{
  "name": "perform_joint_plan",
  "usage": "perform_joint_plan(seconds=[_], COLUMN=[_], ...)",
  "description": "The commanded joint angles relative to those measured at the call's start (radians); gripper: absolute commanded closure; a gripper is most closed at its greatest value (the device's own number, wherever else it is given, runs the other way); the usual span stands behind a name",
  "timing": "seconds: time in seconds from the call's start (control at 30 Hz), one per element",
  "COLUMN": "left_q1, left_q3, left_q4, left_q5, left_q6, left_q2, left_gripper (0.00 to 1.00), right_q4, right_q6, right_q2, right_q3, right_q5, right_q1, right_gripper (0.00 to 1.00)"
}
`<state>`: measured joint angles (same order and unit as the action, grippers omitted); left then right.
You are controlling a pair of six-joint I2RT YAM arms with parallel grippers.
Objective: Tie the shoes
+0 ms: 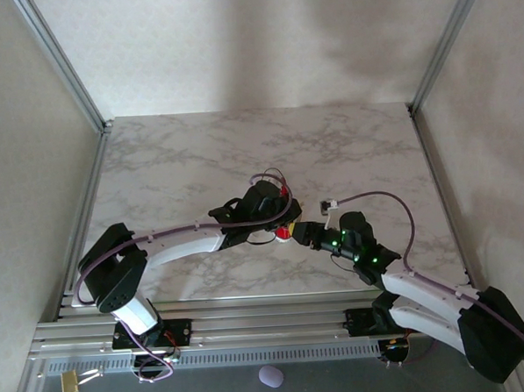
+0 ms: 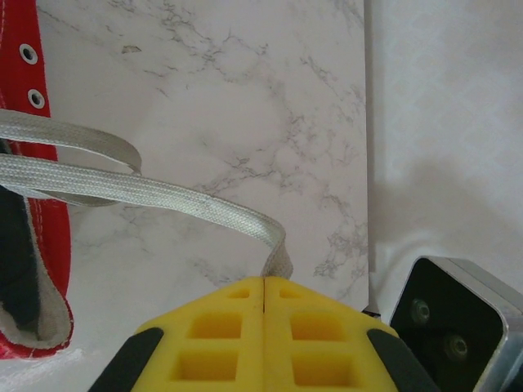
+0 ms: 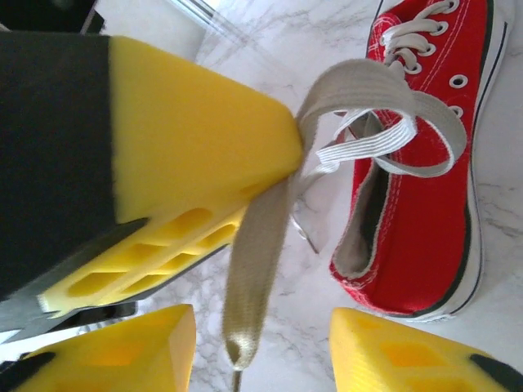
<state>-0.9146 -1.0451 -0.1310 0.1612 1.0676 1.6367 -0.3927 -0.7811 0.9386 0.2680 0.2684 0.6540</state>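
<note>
Finding: one red shoe [image 3: 425, 212] stands on the marble table [image 1: 172, 165] near its middle, partly covered by my two grippers.

Heading: in the right wrist view its long axis runs up and down the picture. The toe points toward the top edge and the heel opening toward the bottom. From above I cannot tell its heading, because my arms cover most of it.

Count: one shoe, two arms, one lace end in hand.

My left gripper [image 2: 265, 287] is pressed shut on the white lace [image 2: 163, 194], which runs from the shoe to its fingers. My right gripper [image 3: 261, 351] stands parted, with the lace's loose end hanging in the gap between its fingers.

Pose: both arms reach inward from the near corners, with the wrists meeting over the shoe.
</note>
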Motion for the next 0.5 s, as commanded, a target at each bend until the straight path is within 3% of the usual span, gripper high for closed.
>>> perform_joint_plan(seconds=[0.0, 0.1, 0.17, 0.2, 0.33, 0.47], left_q1=[0.008, 0.014, 0.024, 0.032, 0.088, 0.189], left_q3=[0.017, 0.033, 0.042, 0.050, 0.089, 0.137], left_q4=[-0.026, -0.028, -0.027, -0.025, -0.016, 0.005], left_q5=[0.006, -0.003, -0.010, -0.015, -0.048, -0.071], left_q6=[0.009, -0.002, -0.023, -0.037, -0.129, -0.318], left_q2=[-0.044, -0.065, -0.087, -0.103, -0.200, -0.336], left_gripper=[1.00, 1.00, 0.99, 0.92, 0.44, 0.14], right_q4=[-0.053, 0.024, 0.119, 0.184, 0.430, 0.661], right_q6=[0.026, 0.072, 0.125, 0.160, 0.301, 0.437], right_q2=[0.032, 0.026, -0.007, -0.027, -0.071, -0.053], right_q3=[0.043, 0.069, 0.093, 0.112, 0.222, 0.347], right_q5=[-0.025, -0.031, -0.046, -0.055, -0.063, -0.013], right_q1=[0.009, 0.009, 0.009, 0.009, 0.006, 0.006], right_gripper=[0.72, 0.97, 1.00, 1.00, 1.00, 1.00])
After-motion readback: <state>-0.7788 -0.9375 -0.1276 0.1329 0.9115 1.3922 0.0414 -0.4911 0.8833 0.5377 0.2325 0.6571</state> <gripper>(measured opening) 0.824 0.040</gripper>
